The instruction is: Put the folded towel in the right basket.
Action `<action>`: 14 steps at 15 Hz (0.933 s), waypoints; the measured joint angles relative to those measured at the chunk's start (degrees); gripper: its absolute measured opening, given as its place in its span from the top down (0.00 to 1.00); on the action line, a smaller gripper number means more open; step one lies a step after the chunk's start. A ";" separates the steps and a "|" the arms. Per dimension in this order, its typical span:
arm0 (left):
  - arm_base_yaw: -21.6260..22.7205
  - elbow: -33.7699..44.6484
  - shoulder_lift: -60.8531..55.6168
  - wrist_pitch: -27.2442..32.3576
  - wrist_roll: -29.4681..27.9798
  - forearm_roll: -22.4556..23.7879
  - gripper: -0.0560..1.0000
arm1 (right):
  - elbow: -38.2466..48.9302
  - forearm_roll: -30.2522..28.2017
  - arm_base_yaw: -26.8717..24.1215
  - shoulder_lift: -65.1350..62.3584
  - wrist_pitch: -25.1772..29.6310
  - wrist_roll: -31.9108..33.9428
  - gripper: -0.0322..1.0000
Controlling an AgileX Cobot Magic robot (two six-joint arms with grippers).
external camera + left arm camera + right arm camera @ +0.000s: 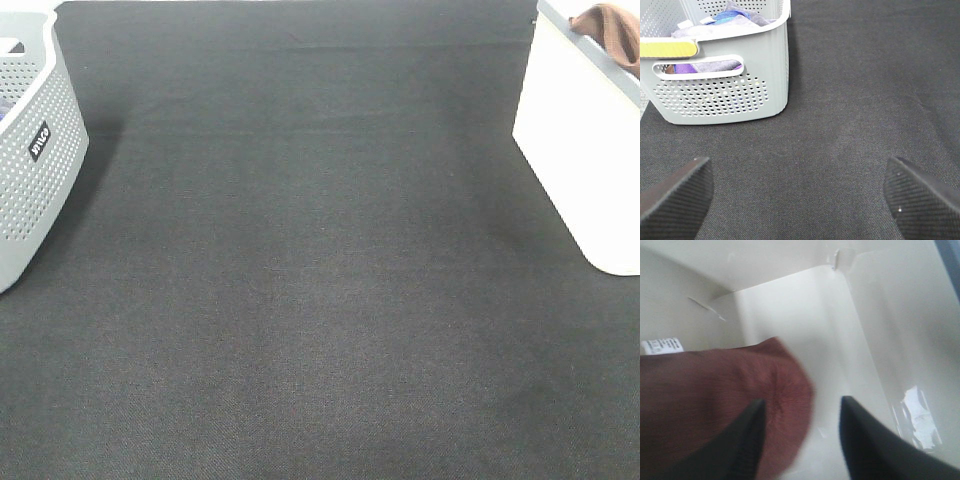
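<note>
Your left gripper (799,180) is closest to its lens: both black textured fingers (675,197) are spread wide with nothing between them, only the bare black mat (860,100) below. Beyond them sits the grey perforated basket (730,95) with purple and blue cloths (725,17) piled inside and a yellow strip (667,48) on its rim. In the overhead view that grey basket (30,160) is at the far left edge of the mat (320,300), with its black label (38,141) facing the middle. The right basket (590,150) stands at the far right edge, well apart from the grey one. The folded towel (610,30) shows as a rust-brown fold above its rim at the far right corner. Your right gripper (803,405) is inside the right basket (790,270), looking down at its white walls and floor. Its fingers (865,445) are moderately apart and not clamped on anything. The towel (715,390) lies below and beside one finger, its rounded edge reaching into the gap, and its white tag (662,346) sits at one edge. That frame is blurred, so you can't tell whether the cloth touches the finger or rests flat on the floor.
</note>
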 joint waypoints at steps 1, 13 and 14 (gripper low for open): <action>0.00 0.00 0.00 0.00 0.00 0.00 0.12 | 0.00 -0.46 0.00 0.00 -0.06 0.74 0.42; 0.00 0.00 0.00 0.00 0.00 0.00 0.12 | 0.00 14.61 0.57 -6.47 8.54 -1.60 0.34; 0.00 0.00 0.00 0.00 0.00 0.00 0.12 | 0.00 14.44 1.38 -7.10 9.68 -1.72 0.34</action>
